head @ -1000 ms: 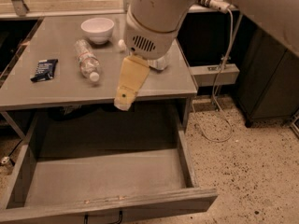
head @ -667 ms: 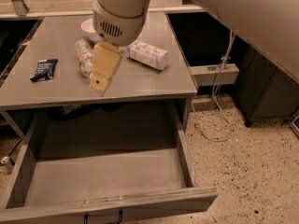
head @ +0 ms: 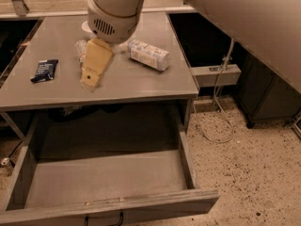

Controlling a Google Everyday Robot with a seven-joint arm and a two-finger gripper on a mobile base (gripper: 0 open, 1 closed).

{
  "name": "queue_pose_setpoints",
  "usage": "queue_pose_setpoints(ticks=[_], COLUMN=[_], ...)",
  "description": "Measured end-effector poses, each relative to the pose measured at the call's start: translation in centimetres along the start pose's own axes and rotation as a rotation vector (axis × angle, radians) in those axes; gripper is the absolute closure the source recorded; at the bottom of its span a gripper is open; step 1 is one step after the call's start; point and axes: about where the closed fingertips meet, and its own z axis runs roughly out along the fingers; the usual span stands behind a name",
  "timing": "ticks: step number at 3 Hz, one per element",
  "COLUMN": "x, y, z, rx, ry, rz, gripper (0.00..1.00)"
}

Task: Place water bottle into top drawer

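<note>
The water bottle (head: pixel 80 49) lies on the grey table (head: pixel 141 81), small and clear; only its left part shows, the rest is behind my gripper. My gripper (head: pixel 92 78), cream-coloured under the white wrist, hangs directly over the bottle and points down at the table top just in front of it. I cannot tell if it touches the bottle. The top drawer (head: pixel 110 180) is pulled wide open below the table. It is grey and holds nothing, and its front panel with a small dark handle (head: pixel 103 219) is at the bottom edge.
An opaque white-labelled bottle with blue print (head: pixel 148 54) lies on its side right of my gripper. A dark snack packet (head: pixel 45 70) lies at the table's left. A white bowl (head: pixel 85 27) is mostly hidden behind my wrist. Cables lie on the speckled floor (head: pixel 244 164) at right.
My arm has swung left across the table, from over the front edge to over the water bottle. It now covers the bowl and uncovers the white-labelled bottle.
</note>
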Motion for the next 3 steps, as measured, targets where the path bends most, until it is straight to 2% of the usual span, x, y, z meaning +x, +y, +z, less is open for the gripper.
queue_pose_setpoints(ticks=[2,3], x=[-5.5,-6.9], y=[-3.9,-5.6], z=[4.4,6.5], rx=[-0.066,-0.074], ry=[-0.049,-0.035], rz=[0.107,0.193], gripper=[0.00,0.00])
